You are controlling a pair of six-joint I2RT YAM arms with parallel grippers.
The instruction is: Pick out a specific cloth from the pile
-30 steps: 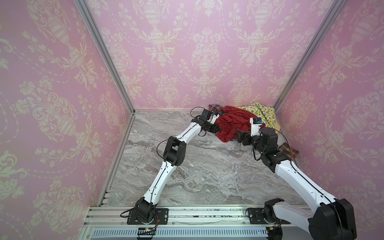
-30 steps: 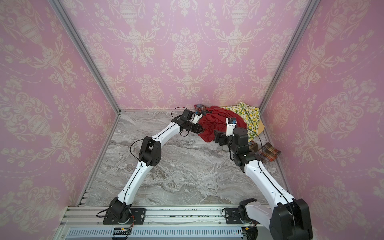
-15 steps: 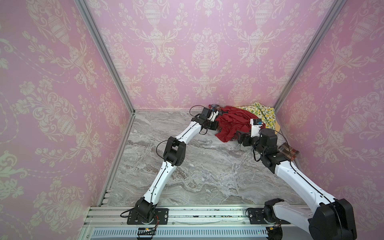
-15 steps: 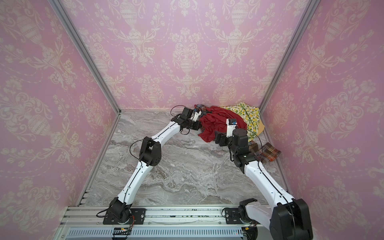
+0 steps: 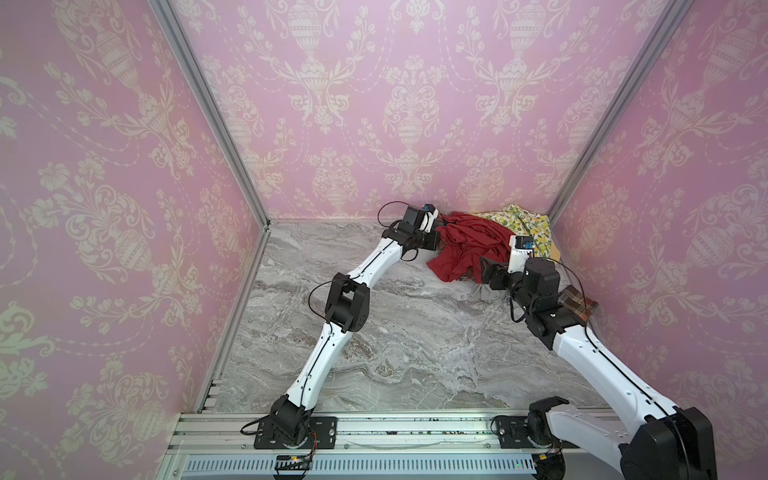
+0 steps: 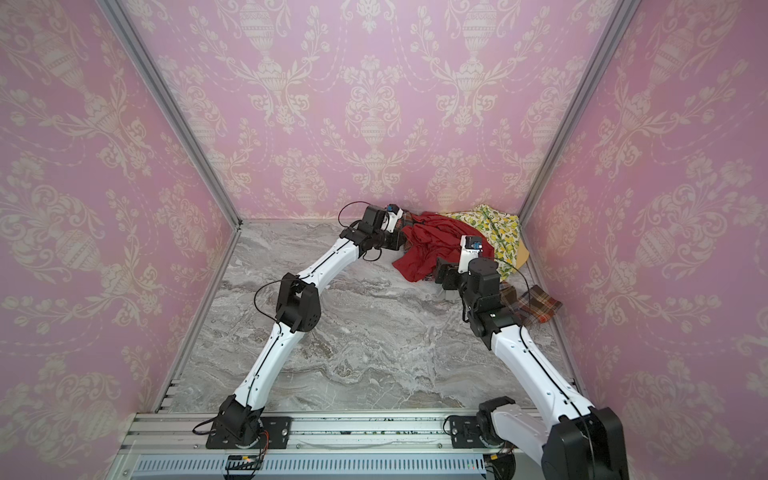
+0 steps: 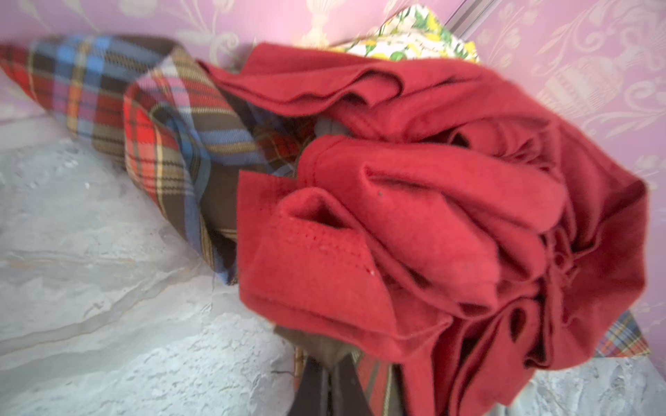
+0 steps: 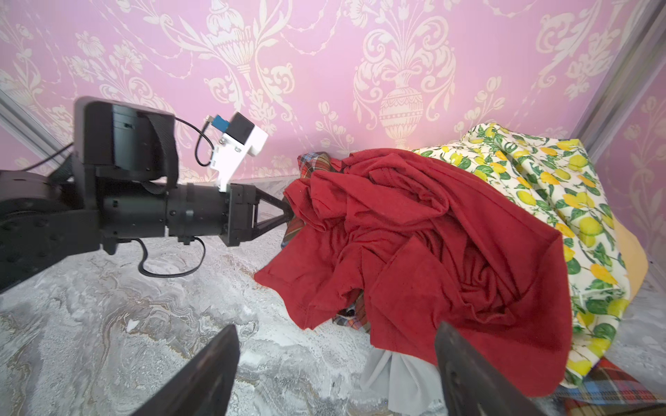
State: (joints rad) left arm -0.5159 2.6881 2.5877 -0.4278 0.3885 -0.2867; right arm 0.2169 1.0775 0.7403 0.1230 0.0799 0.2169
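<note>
Plaid cloth (image 7: 155, 144): in corner pile (image 5: 478, 245), mostly under red cloth (image 8: 432, 252). Left gripper (image 8: 286, 216): pinched on a plaid fold. Right gripper (image 8: 335, 329): spread, empty. Done: grasp. Remaining: pulling it free

pile (image 5: 490, 245): far-right corner | cloth (image 7: 155, 144): beneath pile | left pincer (image 8: 288, 213): pile's left

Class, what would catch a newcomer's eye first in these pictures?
The crumpled red cloth heaped in the far right corner, with a lemon-print cloth behind it, against pink patterned walls. The left claw is shut on the plaid cloth peeking from under the red.
</note>
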